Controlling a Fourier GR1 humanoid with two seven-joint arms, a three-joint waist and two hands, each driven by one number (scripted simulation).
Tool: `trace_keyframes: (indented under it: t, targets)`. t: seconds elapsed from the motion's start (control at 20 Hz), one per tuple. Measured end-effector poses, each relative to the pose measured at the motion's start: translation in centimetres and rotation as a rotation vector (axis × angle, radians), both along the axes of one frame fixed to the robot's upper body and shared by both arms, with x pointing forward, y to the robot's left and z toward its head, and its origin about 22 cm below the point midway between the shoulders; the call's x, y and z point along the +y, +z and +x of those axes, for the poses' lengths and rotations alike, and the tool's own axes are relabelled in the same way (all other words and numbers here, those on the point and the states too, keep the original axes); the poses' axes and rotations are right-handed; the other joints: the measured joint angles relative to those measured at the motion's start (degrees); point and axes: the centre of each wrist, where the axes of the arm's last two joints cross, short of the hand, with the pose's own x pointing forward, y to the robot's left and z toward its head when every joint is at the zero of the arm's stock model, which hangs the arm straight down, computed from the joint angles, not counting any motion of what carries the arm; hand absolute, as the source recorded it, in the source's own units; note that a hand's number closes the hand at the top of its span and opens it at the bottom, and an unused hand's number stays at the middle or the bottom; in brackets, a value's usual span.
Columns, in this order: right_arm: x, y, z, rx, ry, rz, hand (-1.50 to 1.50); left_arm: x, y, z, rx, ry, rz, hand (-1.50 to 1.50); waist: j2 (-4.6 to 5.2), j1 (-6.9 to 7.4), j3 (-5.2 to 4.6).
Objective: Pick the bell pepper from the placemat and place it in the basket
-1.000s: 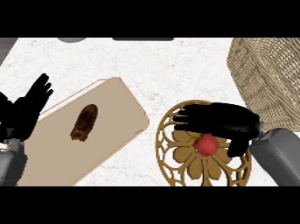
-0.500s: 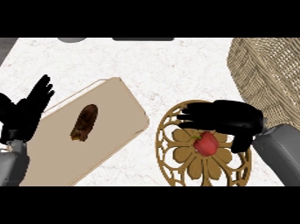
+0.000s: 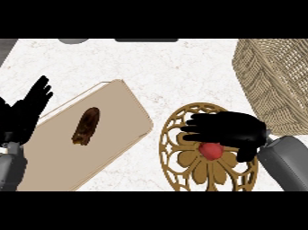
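Note:
A red bell pepper [image 3: 211, 151] lies on the round golden openwork placemat [image 3: 176, 173] at the lower right. My right hand [image 3: 228, 129] hovers right over it, palm down. Its fingers reach left and are only slightly bent, and its thumb hangs down at the pepper's right side. The palm hides the pepper's top. The wicker basket [image 3: 282, 85] stands at the upper right, just beyond that hand. At the left edge my left hand [image 3: 20, 114] rests open with its fingers up.
A tan cutting board [image 3: 116, 117] lies tilted between the two hands. A dark brown oblong item [image 3: 86, 126] lies on it. Two grey objects [image 3: 73, 41] peek in at the counter's far edge.
My right hand has settled slightly lower over the pepper. The pepper and the left hand have stayed in place.

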Motion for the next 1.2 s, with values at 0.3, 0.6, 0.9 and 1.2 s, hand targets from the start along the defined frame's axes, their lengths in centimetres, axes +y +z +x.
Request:
trace_keyframes:
  t: [0.3, 0.6, 0.9, 1.2]
  targets:
    - [0.3, -1.3, -0.3, -0.027, -0.001, -0.020, -1.50, -0.5, 0.1, -0.5, 0.005, -0.002, 0.002, 0.00, -0.01, 0.07, 0.00]
    - [0.8, -2.9, -0.3, -0.086, 0.071, -0.078, 1.50, -0.5, 0.6, -0.2, 0.003, -0.002, 0.004, 0.00, -0.02, 0.09, -0.03]
    - [1.5, -3.8, -0.6, -0.122, 0.112, -0.091, 1.50, -0.4, 0.4, 0.2, 0.003, 0.001, 0.001, 0.00, -0.45, 0.00, -0.39]
    - [1.7, -4.2, 0.3, -0.120, -0.044, -0.083, 1.50, -0.6, 0.4, 0.2, -0.003, -0.004, -0.002, 0.00, -0.32, 0.04, -0.45]
